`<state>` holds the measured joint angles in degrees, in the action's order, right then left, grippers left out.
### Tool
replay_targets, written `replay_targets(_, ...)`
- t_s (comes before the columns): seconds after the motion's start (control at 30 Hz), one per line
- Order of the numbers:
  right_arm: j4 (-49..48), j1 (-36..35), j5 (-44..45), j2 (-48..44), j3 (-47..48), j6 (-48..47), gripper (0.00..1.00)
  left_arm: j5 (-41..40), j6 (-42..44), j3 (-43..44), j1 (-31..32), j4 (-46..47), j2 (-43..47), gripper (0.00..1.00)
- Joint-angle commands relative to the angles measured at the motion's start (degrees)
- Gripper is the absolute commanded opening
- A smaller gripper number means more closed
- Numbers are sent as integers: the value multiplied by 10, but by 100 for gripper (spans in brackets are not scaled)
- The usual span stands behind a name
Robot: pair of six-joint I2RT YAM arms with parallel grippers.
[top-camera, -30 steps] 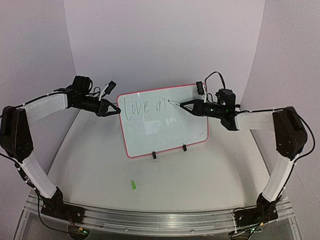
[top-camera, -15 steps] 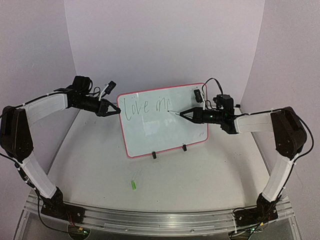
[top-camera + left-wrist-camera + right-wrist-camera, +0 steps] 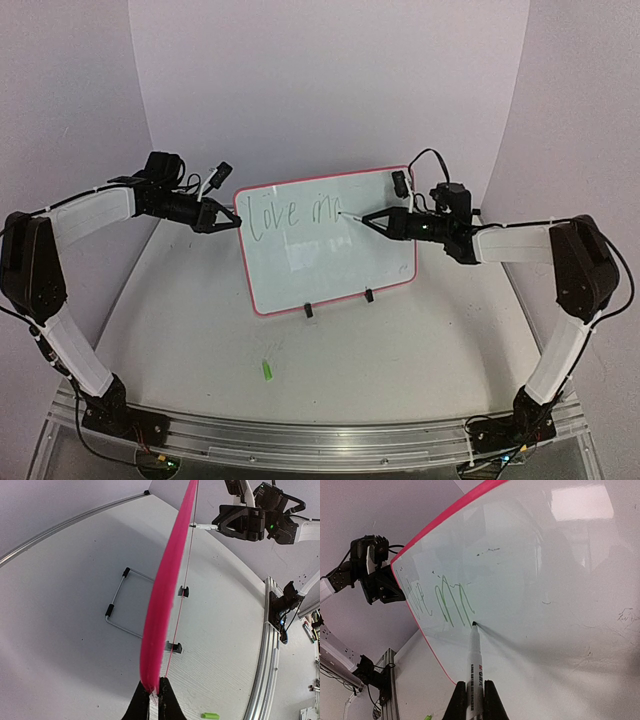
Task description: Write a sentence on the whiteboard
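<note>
The whiteboard (image 3: 330, 250), white with a red-pink rim, stands upright on two black feet at the back middle of the table. Green writing (image 3: 292, 211) on its upper left reads "Love m"; it also shows in the right wrist view (image 3: 451, 602). My left gripper (image 3: 234, 221) is shut on the board's left rim (image 3: 162, 605). My right gripper (image 3: 375, 220) is shut on a white marker pen (image 3: 476, 675). The pen's dark tip (image 3: 474, 624) touches the board just right of the "m".
A small green pen cap (image 3: 267, 370) lies on the table in front of the board, also seen in the left wrist view (image 3: 210, 715). A wire stand (image 3: 117, 607) props the board from behind. Pale walls close in on three sides.
My right gripper lifted the pen tip back up from its dip half a second ago. It now rests at the right end of the "m". The left gripper and board stayed still.
</note>
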<state>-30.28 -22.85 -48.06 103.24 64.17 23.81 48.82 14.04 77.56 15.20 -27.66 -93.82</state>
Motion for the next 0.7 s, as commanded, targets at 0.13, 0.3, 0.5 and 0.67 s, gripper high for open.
replay_targets(0.13, -18, 5, 35, -12, 32, 0, 0, -17, 20, 10, 5, -28, -2, 0)
replay_targets(0.3, -24, 5, 38, -12, 35, 5, 0, -17, 20, 11, 5, -28, -2, 0)
replay_targets(0.5, -27, 4, 40, -4, 32, 4, 0, -17, 20, 11, 5, -28, -3, 0)
replay_targets(0.67, -27, 4, 40, 2, 11, 2, 0, -17, 20, 11, 5, -28, -4, 0)
